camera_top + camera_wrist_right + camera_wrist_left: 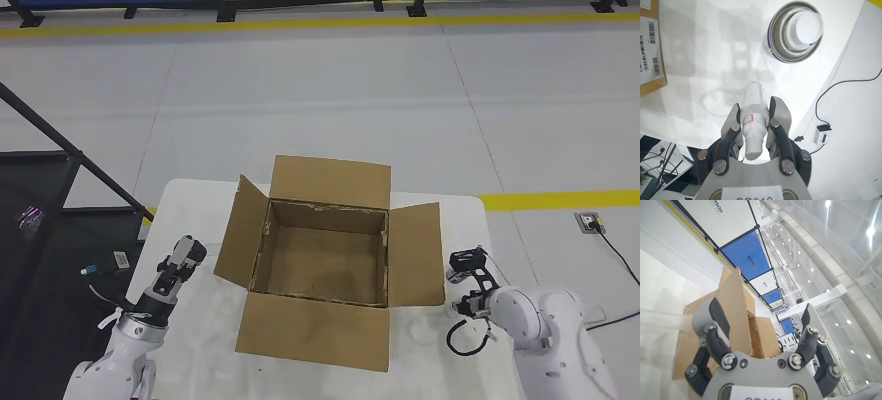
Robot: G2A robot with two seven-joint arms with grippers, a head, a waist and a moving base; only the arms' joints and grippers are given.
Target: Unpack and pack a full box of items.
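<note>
Unpacking looked all but finished: the cardboard box stood open at the middle of the white bench, all four flaps spread and its floor bare. The right tool was pinching a small clear spray bottle near its white top, over the bench just beside the box's right flap; whether the bottle's base touched the surface could not be told. A metal can with a white cap stood upright near it. The left tool, spread wide and holding nothing, hovered by the opposite flap. Repacking appeared yet to begin. The raised flaps looked the likeliest obstacle to any reach inside; a cable and a small socket box lay on the floor past the bench edge.
</note>
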